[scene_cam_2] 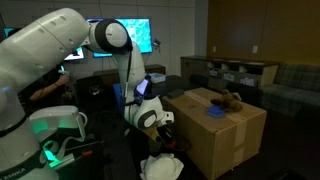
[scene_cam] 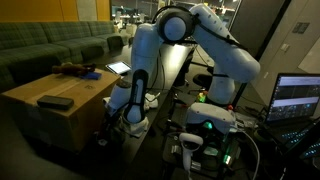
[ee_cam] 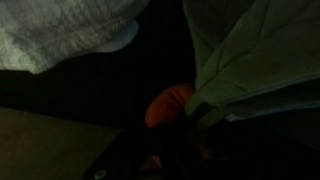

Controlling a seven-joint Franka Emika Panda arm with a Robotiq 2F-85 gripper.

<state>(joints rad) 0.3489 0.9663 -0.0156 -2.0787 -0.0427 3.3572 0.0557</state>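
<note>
My gripper [scene_cam: 127,114] hangs low beside the cardboard box, close to the table top, and shows in both exterior views [scene_cam_2: 160,126]. The wrist view is very dark. An orange object [ee_cam: 168,105] lies between the jaws, partly under a pale greenish cloth [ee_cam: 250,50]. A white textured cloth [ee_cam: 60,35] fills the upper left of that view. The jaws are lost in shadow.
On the cardboard box lie a black remote [scene_cam: 55,101], a brown toy [scene_cam_2: 228,98] and a blue item [scene_cam_2: 213,111]. A green sofa [scene_cam: 50,45] stands behind. A laptop [scene_cam: 298,97] and a white heap on the table are nearby.
</note>
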